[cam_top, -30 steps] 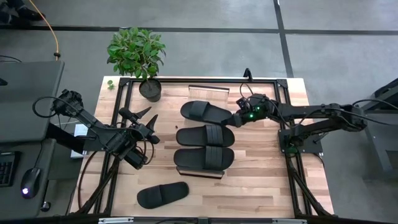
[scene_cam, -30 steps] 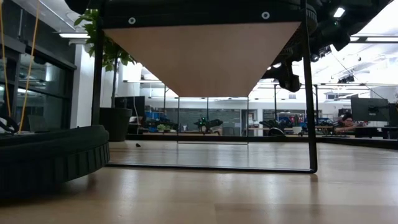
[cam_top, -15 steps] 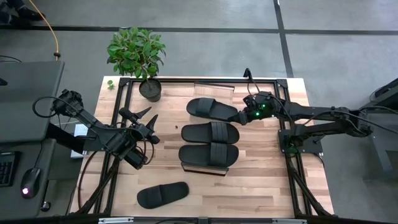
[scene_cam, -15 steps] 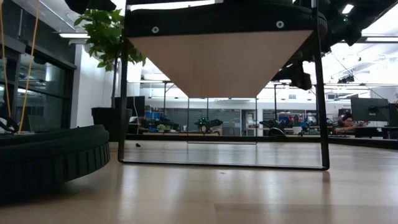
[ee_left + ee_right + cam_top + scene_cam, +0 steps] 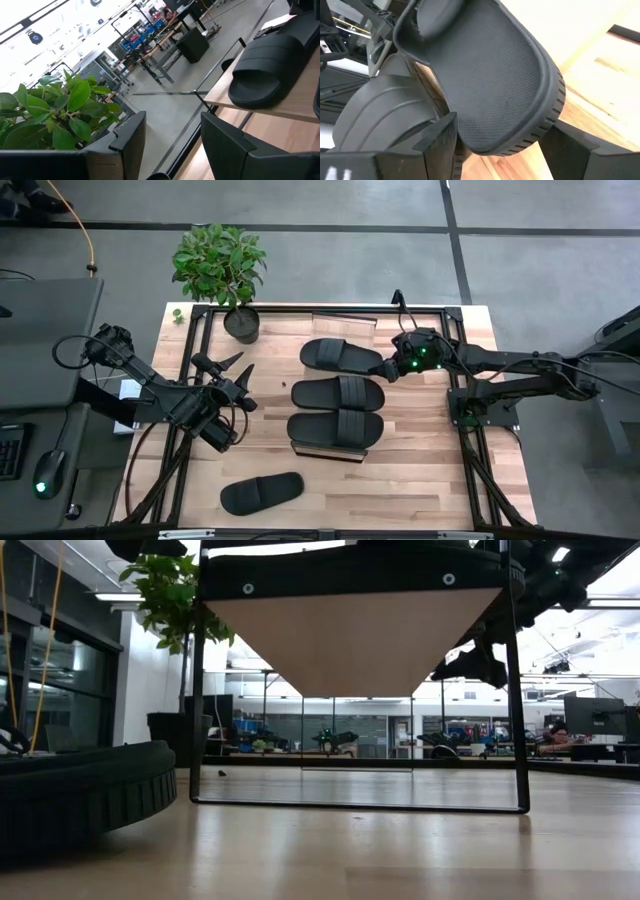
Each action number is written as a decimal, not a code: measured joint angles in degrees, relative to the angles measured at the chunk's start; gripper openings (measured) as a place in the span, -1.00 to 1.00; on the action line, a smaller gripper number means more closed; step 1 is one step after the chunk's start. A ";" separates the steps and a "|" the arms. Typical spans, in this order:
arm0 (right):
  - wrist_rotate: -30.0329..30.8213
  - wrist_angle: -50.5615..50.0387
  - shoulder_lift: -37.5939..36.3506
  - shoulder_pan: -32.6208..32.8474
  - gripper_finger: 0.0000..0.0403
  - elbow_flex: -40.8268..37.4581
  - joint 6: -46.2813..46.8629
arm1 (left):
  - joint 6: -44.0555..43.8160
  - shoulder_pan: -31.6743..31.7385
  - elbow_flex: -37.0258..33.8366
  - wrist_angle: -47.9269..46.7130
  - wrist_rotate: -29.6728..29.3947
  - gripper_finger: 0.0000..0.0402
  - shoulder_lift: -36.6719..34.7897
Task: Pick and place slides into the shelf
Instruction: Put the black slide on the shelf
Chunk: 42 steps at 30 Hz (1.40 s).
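Black rubber slides, four counted. Three lie on the shelf (image 5: 330,452), side by side, each with its long axis running left-right across the table in the high view: the far slide (image 5: 340,355), the middle slide (image 5: 338,393), the near slide (image 5: 333,428). The fourth slide (image 5: 261,493) lies alone on the table (image 5: 420,480) near its front edge, left of the shelf, long axis also roughly left-right but tilted a little.

The shelf's plank shows only as light wood edges beyond the far and near slides.

Right gripper (image 5: 390,366): arm reaches in low from the right side, extended across the table toward the far slide's right end. In the right wrist view the fingers (image 5: 440,145) stand wide either side of that slide's rounded end (image 5: 490,90), holding it by the sole edge.

Left gripper (image 5: 232,376): parked left of the shelf, near the potted plant (image 5: 222,268), pointing toward the slides, fingers partly apart, holding nothing.
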 joint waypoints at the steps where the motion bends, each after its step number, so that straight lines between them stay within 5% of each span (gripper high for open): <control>1: -0.08 0.25 0.00 -0.02 0.24 0.00 -0.01 | 0.00 -0.02 0.00 0.00 0.00 -0.14 0.00; 42: -2.84 5.81 -0.74 0.92 0.27 0.09 -2.40 | 0.00 0.00 0.00 0.04 -0.24 -0.14 0.00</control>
